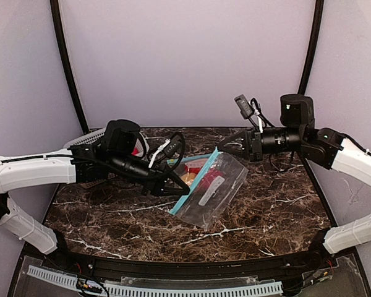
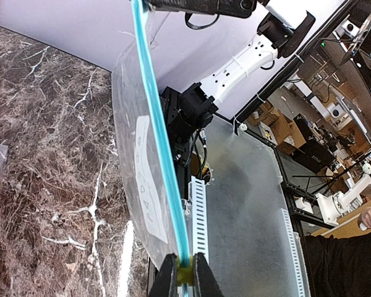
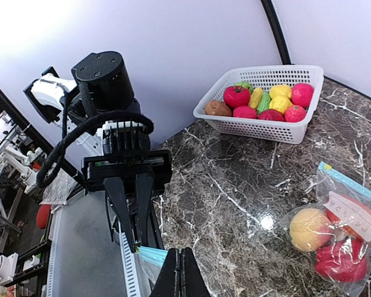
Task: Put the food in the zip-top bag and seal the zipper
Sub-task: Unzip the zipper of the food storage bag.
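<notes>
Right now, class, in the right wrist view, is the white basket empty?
No: the white basket holds several red, yellow, green and brown toy foods.

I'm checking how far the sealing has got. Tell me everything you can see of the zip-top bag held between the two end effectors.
The zip-top bag is thin clear plastic with a teal zipper strip along its mouth and a white label on one side. No food shows inside it. The left end effector pinches one end of the strip and the right end effector the other, so it runs taut and slanted. The body hangs below, its lower edge apparently resting on the marble table.
</notes>
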